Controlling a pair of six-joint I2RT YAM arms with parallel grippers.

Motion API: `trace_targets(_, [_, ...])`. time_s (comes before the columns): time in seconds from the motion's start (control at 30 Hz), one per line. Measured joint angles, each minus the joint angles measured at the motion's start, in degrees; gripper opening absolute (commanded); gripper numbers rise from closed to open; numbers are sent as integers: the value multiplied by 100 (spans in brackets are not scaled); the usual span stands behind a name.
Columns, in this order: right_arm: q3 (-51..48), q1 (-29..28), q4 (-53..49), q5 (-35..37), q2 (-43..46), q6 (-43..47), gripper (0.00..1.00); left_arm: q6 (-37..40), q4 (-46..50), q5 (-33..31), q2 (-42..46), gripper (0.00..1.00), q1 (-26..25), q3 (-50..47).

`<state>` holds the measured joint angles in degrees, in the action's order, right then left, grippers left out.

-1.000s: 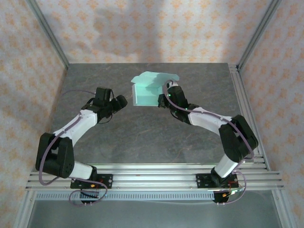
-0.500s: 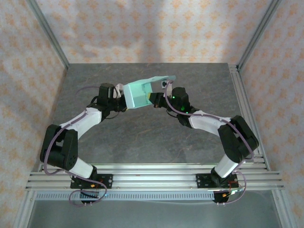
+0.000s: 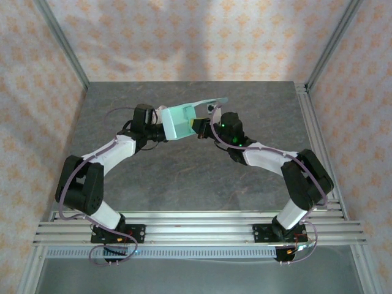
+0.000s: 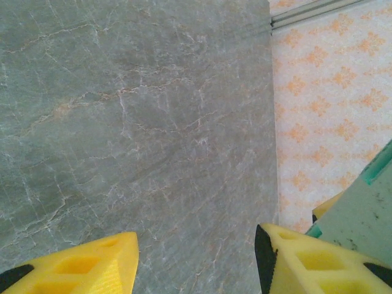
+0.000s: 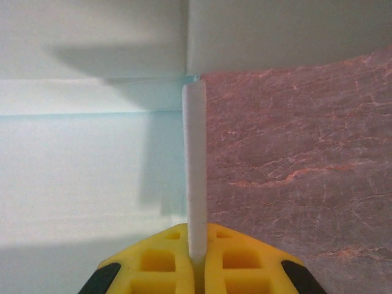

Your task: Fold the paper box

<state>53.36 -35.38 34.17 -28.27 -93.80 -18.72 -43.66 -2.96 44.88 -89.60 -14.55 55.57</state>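
Right gripper point(image 5: 196, 260) pinches the paper box point(image 3: 179, 121) by one wall, steadying it for the spread-jawed left gripper point(image 4: 196, 257) alongside.

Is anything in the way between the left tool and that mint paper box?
Nothing visible. The paper box sits right beside the left tool, outside its open fingers; the right tool pinches its other side.

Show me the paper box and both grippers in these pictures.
paper box point(image 3: 177, 122): top external view, middle of its mint panel.
left gripper point(image 4: 196, 239): left wrist view, gap between yellow fingertips.
right gripper point(image 5: 196, 242): right wrist view, fingertips pinching a box wall.
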Motion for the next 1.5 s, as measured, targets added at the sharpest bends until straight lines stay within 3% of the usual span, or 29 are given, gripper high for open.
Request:
trace_targets(0.53, [313,-289,-942,870,149,658,0,39,146,-177,-140,57,57,72])
trace_targets(0.73, [146,-96,-1250,962,278,610,0,328,365,-155,26,66,433,20])
trace_targets(0.97, [192,278,-2944,2133,227,590,0,726,1309,-964,400,78,603,17])
trace_targets(1.27, [1097,269,-5320,3432,-553,151,0,1084,1998,-1849,824,81,603,59])
trace_targets(1.5, [1250,269,-5995,3628,-1003,-433,0,1281,2232,-2052,807,82,503,120])
